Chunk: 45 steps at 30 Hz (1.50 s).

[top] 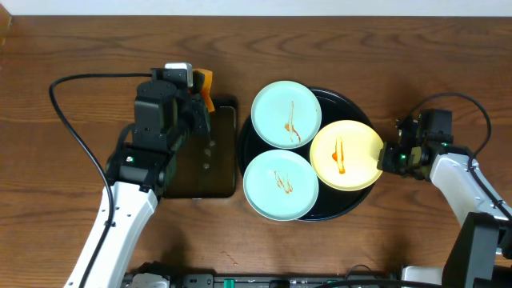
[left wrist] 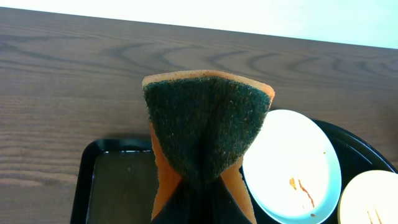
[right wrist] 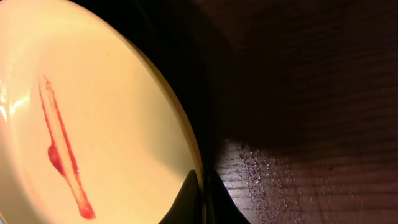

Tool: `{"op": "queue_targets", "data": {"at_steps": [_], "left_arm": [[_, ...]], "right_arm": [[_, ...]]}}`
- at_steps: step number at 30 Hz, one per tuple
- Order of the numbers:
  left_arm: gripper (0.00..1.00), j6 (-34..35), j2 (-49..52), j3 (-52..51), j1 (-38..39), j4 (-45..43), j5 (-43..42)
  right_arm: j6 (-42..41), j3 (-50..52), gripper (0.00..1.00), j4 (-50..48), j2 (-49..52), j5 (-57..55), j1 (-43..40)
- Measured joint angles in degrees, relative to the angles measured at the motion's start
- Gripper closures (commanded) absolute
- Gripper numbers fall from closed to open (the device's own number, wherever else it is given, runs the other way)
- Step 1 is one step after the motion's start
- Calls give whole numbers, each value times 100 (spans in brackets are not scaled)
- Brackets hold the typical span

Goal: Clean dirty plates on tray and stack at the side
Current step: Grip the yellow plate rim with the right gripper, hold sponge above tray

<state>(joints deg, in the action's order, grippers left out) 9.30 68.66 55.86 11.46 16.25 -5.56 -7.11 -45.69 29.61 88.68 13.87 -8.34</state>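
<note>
Sponge (left wrist: 208, 130) is pinched in the left gripper (top: 202, 96), right gripper (right wrist: 200, 196) jaws narrow on the yellow plate (right wrist: 106, 112) rim; all three plates (top: 286, 114) on the tray (top: 344, 104) are streaked, none stacked.

The table (top: 72, 48) is dark brown wood with long grain running 9 to 3 o'clock. A large glossy black round tray (top: 340, 104) lies on it toward 3 o'clock from the middle. A smaller black rectangular tray (top: 212, 164) lies just beside it on its 9 o'clock side; whether their rims touch cannot be told. A black cable (top: 104, 75) loops across the wood toward 10 o'clock.
</note>
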Motion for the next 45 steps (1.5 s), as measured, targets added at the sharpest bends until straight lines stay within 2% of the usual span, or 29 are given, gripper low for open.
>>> {"op": "queue_targets", "data": {"at_steps": [45], "left_arm": [[93, 13, 0, 0, 0, 20, 0]], "right_arm": [[129, 0, 99, 72, 0, 4, 0]]}}
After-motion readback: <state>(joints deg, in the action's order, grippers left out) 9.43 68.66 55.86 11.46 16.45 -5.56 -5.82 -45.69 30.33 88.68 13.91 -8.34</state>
